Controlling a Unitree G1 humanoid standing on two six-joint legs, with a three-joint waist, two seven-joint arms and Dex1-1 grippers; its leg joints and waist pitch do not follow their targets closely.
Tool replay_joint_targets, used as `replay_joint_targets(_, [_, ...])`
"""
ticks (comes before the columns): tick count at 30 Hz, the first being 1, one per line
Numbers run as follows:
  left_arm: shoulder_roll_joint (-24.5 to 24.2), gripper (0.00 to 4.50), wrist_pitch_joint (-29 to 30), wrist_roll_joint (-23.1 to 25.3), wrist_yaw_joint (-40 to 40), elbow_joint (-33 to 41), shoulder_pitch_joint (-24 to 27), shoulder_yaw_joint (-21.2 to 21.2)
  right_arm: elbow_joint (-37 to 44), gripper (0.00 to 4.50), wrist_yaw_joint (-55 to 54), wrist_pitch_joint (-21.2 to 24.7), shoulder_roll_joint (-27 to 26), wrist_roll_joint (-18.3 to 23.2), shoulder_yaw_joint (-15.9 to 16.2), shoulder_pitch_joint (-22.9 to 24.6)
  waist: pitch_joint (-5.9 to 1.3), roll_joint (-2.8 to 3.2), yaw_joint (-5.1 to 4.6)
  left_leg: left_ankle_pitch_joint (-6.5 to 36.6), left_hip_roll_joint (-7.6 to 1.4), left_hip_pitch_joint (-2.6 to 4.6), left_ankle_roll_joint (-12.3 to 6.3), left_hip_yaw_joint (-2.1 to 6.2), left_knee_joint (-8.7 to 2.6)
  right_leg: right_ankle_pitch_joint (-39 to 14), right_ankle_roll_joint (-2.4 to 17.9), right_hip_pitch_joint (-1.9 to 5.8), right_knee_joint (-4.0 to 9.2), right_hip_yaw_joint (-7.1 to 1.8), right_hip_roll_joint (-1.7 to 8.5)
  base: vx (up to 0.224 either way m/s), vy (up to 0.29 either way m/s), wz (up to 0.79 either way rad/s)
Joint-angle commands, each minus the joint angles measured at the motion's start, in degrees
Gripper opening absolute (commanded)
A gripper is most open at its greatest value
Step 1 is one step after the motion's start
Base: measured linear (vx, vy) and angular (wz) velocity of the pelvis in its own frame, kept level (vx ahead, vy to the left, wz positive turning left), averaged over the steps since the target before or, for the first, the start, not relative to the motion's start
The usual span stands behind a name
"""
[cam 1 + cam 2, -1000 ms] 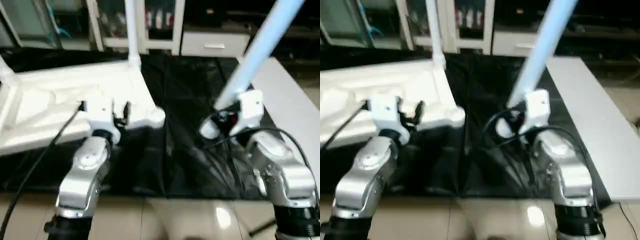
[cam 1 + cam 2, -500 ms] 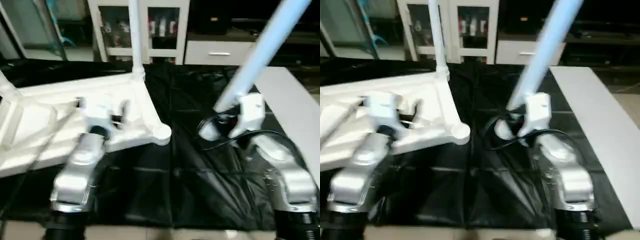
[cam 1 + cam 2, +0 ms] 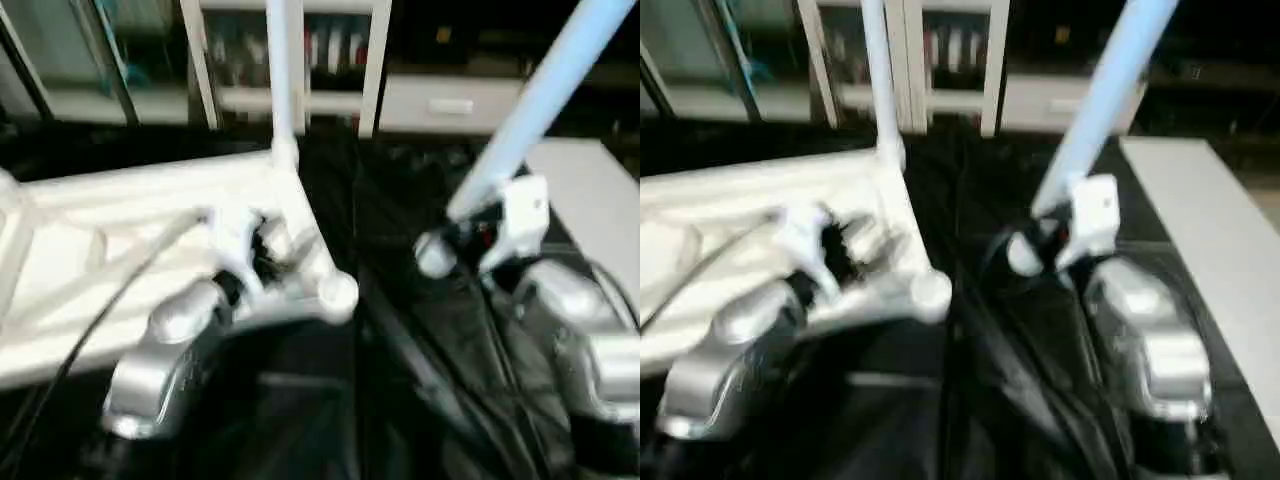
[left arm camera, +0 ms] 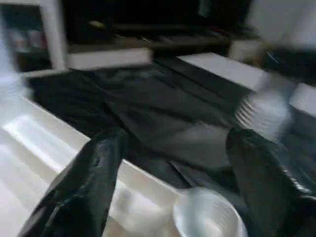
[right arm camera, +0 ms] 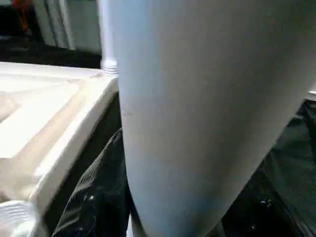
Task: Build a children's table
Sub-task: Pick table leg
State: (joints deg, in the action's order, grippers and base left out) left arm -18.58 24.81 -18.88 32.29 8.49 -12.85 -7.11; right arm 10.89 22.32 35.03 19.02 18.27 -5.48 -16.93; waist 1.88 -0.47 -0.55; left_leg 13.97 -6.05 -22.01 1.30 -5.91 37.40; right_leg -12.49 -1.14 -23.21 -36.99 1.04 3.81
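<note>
The white tabletop (image 3: pixel 120 230) lies underside up on the left, with one white leg (image 3: pixel 281 70) standing upright in its far right corner. An empty round socket (image 3: pixel 340 293) marks its near right corner. My left gripper (image 3: pixel 262 248) hovers at the tabletop's right edge just behind that socket. In the left wrist view its black fingers (image 4: pixel 84 187) stand wide apart, open, with the rim and socket (image 4: pixel 207 217) below them. My right gripper (image 3: pixel 478 232) is shut on the thick end of a second leg (image 3: pixel 545 90), which slants up to the right. That leg (image 5: pixel 197 98) looms close in the right wrist view.
A black cover (image 3: pixel 420 370) drapes the work surface. A white glass-door cabinet (image 3: pixel 300 60) stands behind it. A white slab (image 3: pixel 590 190) runs along the right side. A black cable (image 3: pixel 90 330) trails from my left arm.
The whole picture has shifted as the camera moved closer. My left gripper has moved rightward to the tabletop's right edge behind the near corner socket. The right gripper keeps its hold on the leg.
</note>
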Motion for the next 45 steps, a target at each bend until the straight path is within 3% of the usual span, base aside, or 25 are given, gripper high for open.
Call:
replay_joint_targets(1, [-3.56, 4.08, 3.09, -0.98, 7.72, -2.07, -1.41, -1.44, -0.38, 1.83, 4.08, 0.66, 1.93, 2.32, 0.27, -2.56, -2.41, -0.29, 0.28, 2.31, -4.97, 0.99, -4.65, 0.64, -4.9, 2.38, 15.39, 3.78, 3.62, -1.58, 3.71, 0.0, 0.0, 0.0])
replay_joint_targets(2, [-3.92, 4.11, 3.34, -1.05, 8.31, -2.2, -1.54, -1.58, -0.48, 1.83, 4.38, 0.67, 2.07, 2.44, 0.31, -2.68, -2.09, -0.32, 0.16, 5.46, -5.29, 1.13, -3.79, 0.49, -5.22, -2.25, 15.62, 3.59, 3.95, -1.68, 3.66, 0.0, 0.0, 0.0])
replay_joint_targets(4, [-7.66, 4.22, 6.27, -1.96, 13.4, -3.55, -3.17, -3.59, -1.29, 1.83, 7.71, 1.12, 3.6, 3.28, 1.14, -3.7, -1.38, -0.4, 0.2, 15.51, -5.64, 2.12, 0.38, -0.49, -5.8, -16.24, 14.08, 2.48, 5.12, -2.08, 3.74, -0.075, -0.011, 0.03])
replay_joint_targets(6, [-9.33, 4.34, 5.87, -0.24, 15.03, -5.99, -4.95, -5.43, -1.81, 1.83, 10.27, 1.12, 4.93, 3.41, 2.09, -4.12, -1.05, -0.88, 0.28, 19.53, -5.77, 2.46, 2.64, -0.82, -6.17, -22.33, 11.59, 1.95, 5.71, -2.21, 3.63, -0.073, -0.005, 0.05])
replay_joint_targets(7, [-9.31, 4.34, 4.46, 1.3, 15.04, -8.32, -6.05, -6.2, -1.87, 1.83, 11.46, 0.97, 5.5, 3.46, 2.64, -3.99, -1.02, -0.57, 0.67, 20.64, -5.93, 2.92, 3.65, -0.96, -6.15, -24.14, 10.52, 1.47, 6.0, -2.45, 3.74, -0.061, 0.001, 0.07])
replay_joint_targets(9, [-8.96, 4.34, 2.87, 3.89, 14.9, -12.74, -8.4, -7.26, -1.52, 1.83, 13.32, 1.3, 6.11, 4.06, 3.53, -3.92, -1.03, -0.67, 0.72, 20.18, -5.86, 2.62, 3.91, -1.08, -6.37, -24.68, 9.55, 1.64, 6.35, -2.58, 3.78, -0.057, 0.002, 0.07])
replay_joint_targets(12, [-8.4, 4.34, 3.49, 5.93, 14.68, -15.84, -10.6, -8.48, 0.2, 1.83, 14.73, 1.73, 6.36, 5.23, 4.27, -2.97, -1.5, -0.1, 0.81, 16.5, -6.01, 1.69, 3.94, -0.8, -6.59, -19.79, 10.05, 2.67, 5.71, -2.58, 4.13, 0.0, 0.0, 0.0])
replay_joint_targets(13, [-8.37, 4.34, 3.9, 6.3, 14.67, -16.14, -10.95, -8.85, 0.47, 1.83, 14.83, 1.68, 6.38, 5.4, 4.32, -2.67, -1.58, -0.4, 0.9, 15.52, -6.12, 1.71, 3.62, -0.95, -6.54, -17.96, 10.62, 2.66, 5.69, -2.63, 4.16, 0.0, 0.0, 0.0])
replay_joint_targets(14, [-8.34, 4.34, 3.7, 6.89, 14.87, -16.93, -11.62, -9.74, 0.3, 1.83, 15.1, 1.2, 6.37, 5.41, 4.34, -2.16, -1.58, 0.53, 1.15, 15.33, -6.08, 1.82, 3.74, -0.84, -6.51, -17.17, 11.18, 2.57, 5.5, -2.65, 4.23, 0.0, 0.0, 0.0])
replay_joint_targets(15, [-8.44, 4.34, 3.82, 7.45, 15.0, -17.84, -12.23, -10.62, 0.39, 1.83, 14.91, 0.69, 5.99, 5.27, 4.52, -1.24, -1.51, -0.32, 0.9, 15.38, -6.02, 1.69, 3.26, -1.12, -6.48, -17.11, 11.34, 2.6, 5.81, -2.68, 4.02, 0.0, 0.0, 0.0])
replay_joint_targets(16, [-8.7, 4.34, 3.81, 8.06, 15.36, -18.24, -12.62, -11.67, 0.7, 1.83, 14.54, 0.36, 5.99, 4.66, 4.7, -0.37, -1.61, 0.61, 1.14, 14.84, -6.0, 1.72, 3.29, -1.06, -6.44, -16.62, 11.66, 2.65, 5.75, -2.72, 4.18, 0.0, 0.0, 0.0])
replay_joint_targets(18, [-9.0, 4.34, 3.65, 8.69, 16.65, -18.64, -13.19, -13.01, 1.69, 1.83, 14.52, 0.86, 6.1, 4.98, 4.32, 0.34, -1.81, 0.29, 1.06, 13.25, -6.01, 1.39, 2.79, -1.05, -6.41, -13.93, 12.4, 3.06, 5.5, -2.66, 4.09, 0.0, 0.0, 0.0])
replay_joint_targets(24, [-9.78, 3.68, 4.82, 10.12, 19.4, -20.53, -14.55, -14.02, 3.56, 1.83, 14.8, 1.27, 6.89, 5.64, 3.63, 1.97, -2.41, 1.63, 1.2, 4.31, -5.9, 1.03, 0.0, -1.32, -5.68, -1.48, 16.18, 3.92, 4.43, -2.52, 3.98, 0.009, -0.002, 0.0])
replay_joint_targets(26, [-9.94, 3.59, 4.99, 9.88, 19.06, -20.63, -14.55, -13.34, 4.67, 1.83, 14.89, 1.53, 7.15, 5.85, 3.8, 2.46, -2.7, 1.79, 1.32, 0.63, -5.89, 1.13, -1.49, -1.55, -5.44, 4.92, 17.71, 4.16, 4.1, -2.35, 3.87, 0.052, -0.014, -0.01])
replay_joint_targets(28, [-10.44, 3.36, 5.18, 9.38, 19.02, -20.44, -14.27, -12.57, 5.82, 1.83, 15.63, 1.64, 7.51, 6.11, 4.61, 2.88, -2.7, 1.71, 1.48, 0.0, -5.93, 1.12, -2.31, -1.62, -5.44, 6.45, 18.44, 4.31, 4.01, -2.34, 3.94, 0.0, 0.0, 0.0])
replay_joint_targets(30, [-11.32, 3.14, 5.29, 9.13, 19.54, -19.63, -13.74, -12.12, 6.89, 1.83, 16.64, 1.83, 7.97, 6.36, 5.49, 3.2, -2.58, 0.83, 1.67, 0.62, -6.02, 1.03, -2.94, -1.69, -5.62, 4.98, 18.43, 4.52, 4.0, -2.34, 4.04, 0.0, 0.0, 0.0])
replay_joint_targets(31, [-11.81, 3.1, 5.1, 8.98, 20.01, -19.52, -13.52, -11.78, 7.16, 1.83, 17.12, 1.85, 8.05, 6.39, 6.1, 3.15, -2.41, 1.02, 1.64, 1.22, -6.16, 1.13, -2.97, -1.69, -5.74, 2.89, 18.33, 4.28, 4.22, -2.27, 4.12, 0.0, 0.0, 0.0])
replay_joint_targets(32, [-12.16, 3.03, 4.82, 8.98, 20.42, -19.66, -13.25, -11.53, 6.99, 1.83, 17.36, 1.64, 7.93, 6.25, 6.6, 3.16, -2.29, 2.04, 1.65, 2.55, -6.23, 1.4, -2.33, -1.63, -5.8, 0.72, 18.26, 3.97, 4.35, -2.24, 4.03, 0.0, 0.0, 0.0])
replay_joint_targets(34, [-12.53, 2.78, 4.84, 9.15, 20.76, -19.58, -12.55, -11.36, 5.86, 1.83, 18.03, 0.81, 7.89, 5.97, 7.07, 3.39, -2.1, 1.48, 1.46, 5.07, -6.31, 1.52, -1.46, -1.73, -5.98, -2.19, 18.02, 3.89, 4.69, -2.29, 3.94, 0.0, 0.0, 0.0])
replay_joint_targets(36, [-12.9, 2.63, 5.6, 9.28, 21.2, -18.75, -12.32, -11.42, 5.49, 1.83, 18.64, 0.71, 8.34, 5.51, 7.97, 2.81, -1.93, -0.12, 1.45, 5.68, -6.39, 1.55, -1.34, -2.0, -6.14, -6.05, 17.08, 3.81, 5.0, -2.36, 4.07, 0.0, 0.0, 0.0])
replay_joint_targets(37, [-13.23, 2.56, 5.72, 9.27, 21.58, -18.64, -12.42, -11.25, 5.05, 1.83, 19.01, 0.74, 8.02, 5.67, 8.42, 1.86, -1.84, 0.65, 1.66, 6.06, -6.52, 1.75, -0.83, -1.93, -6.21, -7.82, 16.72, 3.49, 5.05, -2.42, 4.21, 0.0, 0.0, 0.0])
replay_joint_targets(38, [-13.32, 2.45, 5.64, 9.26, 21.62, -18.73, -12.39, -11.18, 4.94, 1.83, 19.04, 0.66, 7.88, 5.69, 8.52, 1.73, -1.79, 0.77, 1.64, 6.56, -6.56, 1.85, -0.54, -1.98, -6.25, -8.38, 16.59, 3.26, 5.11, -2.4, 4.09, 0.0, 0.0, 0.0])
replay_joint_targets(42, [-14.48, 2.19, 4.92, 10.39, 22.0, -18.98, -12.55, -12.03, 3.49, 1.83, 19.0, -0.12, 7.76, 5.1, 9.16, 0.38, -1.76, 0.32, 1.8, 7.38, -6.51, 1.76, 0.44, -2.15, -6.47, -7.91, 15.66, 3.28, 5.03, -2.52, 4.03, 0.0, 0.0, 0.0])
replay_joint_targets(43, [-14.76, 2.16, 4.56, 10.97, 22.42, -19.09, -12.54, -12.65, 2.71, 1.83, 19.03, -0.46, 7.54, 5.01, 9.11, -0.33, -1.84, 0.65, 1.99, 6.81, -6.56, 1.87, 0.5, -2.21, -6.42, -7.5, 15.52, 3.17, 4.96, -2.55, 4.1, 0.0, 0.0, 0.0])
replay_joint_targets(45, [-14.9, 1.91, 3.93, 11.86, 22.29, -19.59, -12.54, -13.09, 2.26, 1.83, 19.13, -0.76, 7.38, 4.83, 9.08, -0.59, -1.9, 0.54, 2.19, 5.82, -6.59, 1.88, 0.49, -2.39, -6.35, -6.0, 15.5, 3.16, 4.86, -2.57, 4.02, 0.0, 0.0, 0.0])
